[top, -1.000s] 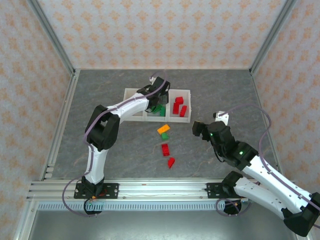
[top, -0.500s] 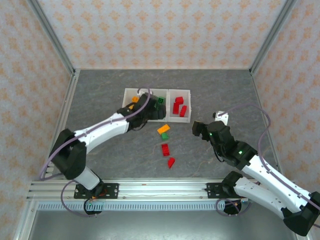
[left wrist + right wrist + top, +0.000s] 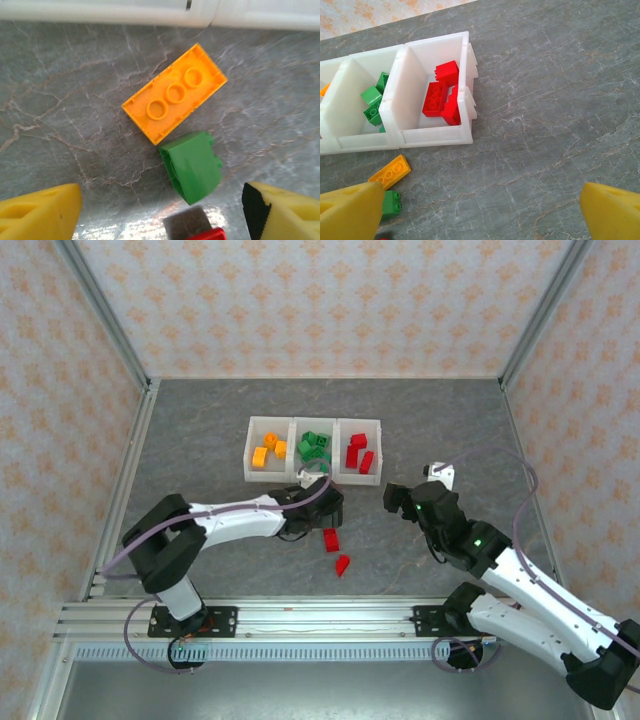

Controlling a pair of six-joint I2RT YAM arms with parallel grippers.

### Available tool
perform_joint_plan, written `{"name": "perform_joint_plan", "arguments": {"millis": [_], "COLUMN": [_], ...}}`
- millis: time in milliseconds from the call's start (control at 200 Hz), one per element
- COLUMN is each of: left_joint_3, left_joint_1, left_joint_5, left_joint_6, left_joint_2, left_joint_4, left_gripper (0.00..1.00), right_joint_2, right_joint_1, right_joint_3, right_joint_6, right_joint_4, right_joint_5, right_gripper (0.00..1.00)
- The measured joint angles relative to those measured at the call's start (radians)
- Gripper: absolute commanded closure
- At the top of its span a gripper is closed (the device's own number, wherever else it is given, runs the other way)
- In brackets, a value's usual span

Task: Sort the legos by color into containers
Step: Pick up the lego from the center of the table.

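The left arm [image 3: 240, 518] lies low across the bench [image 3: 200, 430], slanting from its base to just in front of the containers [image 3: 268, 477] — it bars the near-left approach to the row. The left fingers [image 3: 40, 212] stand spread, and the gap between them holds a green lego [image 3: 192, 167], with an orange lego [image 3: 174, 94] just beyond and the container wall close behind. A red lego [image 3: 331, 539] and a second red lego [image 3: 342, 564] lie nearer the bases, just beside that arm's tip. Right of the row the bench is bare up to the wide-spread right fingers [image 3: 615, 210] — open passage. The containers are open-topped. Patterned walls [image 3: 330, 300] and metal posts [image 3: 105, 313] close the sides.
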Motion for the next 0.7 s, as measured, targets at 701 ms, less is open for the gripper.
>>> {"name": "perform_joint_plan", "arguments": {"millis": [701], "left_joint_3": [0.189], "left_joint_1": [0.000], "left_joint_5": [-0.011], "left_joint_6": [-0.016], "left_joint_2": [0.199], "left_joint_4": [-0.020], "left_gripper": [0.44], "right_joint_2": [-0.016], "right_joint_1": [0.000], "right_joint_3": [0.000], "right_joint_6": [0.000], "right_joint_4": [0.000], "right_joint_5": [0.000], "right_gripper": [0.00]}}
